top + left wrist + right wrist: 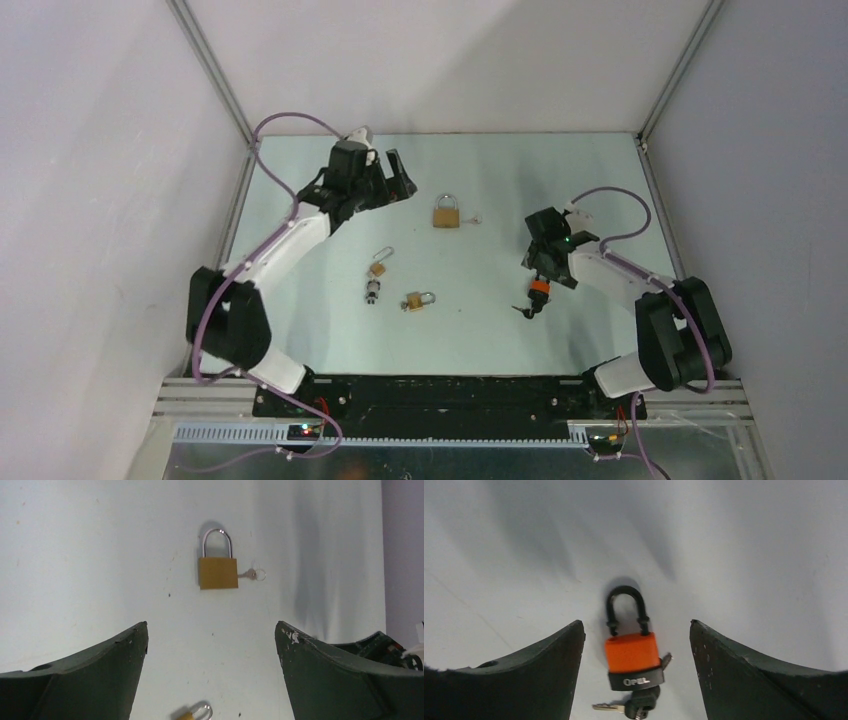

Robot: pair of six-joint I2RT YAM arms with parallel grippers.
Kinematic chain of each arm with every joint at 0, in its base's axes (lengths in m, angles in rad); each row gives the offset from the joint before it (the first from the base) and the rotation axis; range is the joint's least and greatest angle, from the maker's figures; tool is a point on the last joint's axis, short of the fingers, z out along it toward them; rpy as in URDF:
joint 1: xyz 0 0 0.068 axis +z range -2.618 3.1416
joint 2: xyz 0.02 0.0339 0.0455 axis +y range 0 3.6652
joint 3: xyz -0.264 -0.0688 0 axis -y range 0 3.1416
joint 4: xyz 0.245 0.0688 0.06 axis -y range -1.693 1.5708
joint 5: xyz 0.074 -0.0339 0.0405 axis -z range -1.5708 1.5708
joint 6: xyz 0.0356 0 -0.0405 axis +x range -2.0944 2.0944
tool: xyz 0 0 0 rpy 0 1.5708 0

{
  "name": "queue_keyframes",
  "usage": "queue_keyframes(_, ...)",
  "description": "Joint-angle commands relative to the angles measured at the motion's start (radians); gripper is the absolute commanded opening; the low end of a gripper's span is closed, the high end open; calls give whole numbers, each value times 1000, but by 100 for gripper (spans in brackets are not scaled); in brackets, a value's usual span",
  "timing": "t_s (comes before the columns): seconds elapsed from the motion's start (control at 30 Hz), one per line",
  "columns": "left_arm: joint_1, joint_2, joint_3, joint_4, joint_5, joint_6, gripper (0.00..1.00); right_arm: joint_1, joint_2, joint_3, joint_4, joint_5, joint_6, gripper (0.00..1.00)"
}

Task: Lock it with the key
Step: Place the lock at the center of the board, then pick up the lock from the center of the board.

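Right wrist view: the orange-bodied, black-shackled padlock (632, 652) sits at lower centre, its "OPEL" lettering unreadable from the top view.
Left wrist view: the brass padlock (218, 572) with a silver key (250, 574) at its side is at upper centre.
Left gripper (211, 630): jaws spread wide, empty.
Right gripper (636, 627): jaws released, flanking the orange padlock without touching it.

At the bottom edge of the left wrist view, a small brass padlock with a silver shackle (194, 713) is cut off, most of its body out of frame. At the bottom centre of the right wrist view, the black-headed key (640, 706) is cropped. Left of centre in the top view, a small silvery object (371, 293) is too small to identify.
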Motion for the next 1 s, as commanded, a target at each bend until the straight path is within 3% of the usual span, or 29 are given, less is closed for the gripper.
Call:
queue_keyframes(0.0,-2,-148,-115,8,-4,32,99,-13,-54,-60,21,8,60,80)
queue_keyframes(0.33,-2,-396,-351,8,15,17,100,44,-45,-103,41,-54,79,71)
queue_keyframes(0.67,-2,-493,-441,9,15,-5,96,65,-34,-119,22,-11,133,56)
queue_keyframes(0.87,-5,-514,-462,9,40,-8,96,57,-9,-119,42,-30,138,54)
queue_keyframes(0.97,-9,-520,-465,11,46,-9,96,48,-17,-140,92,-100,133,28)
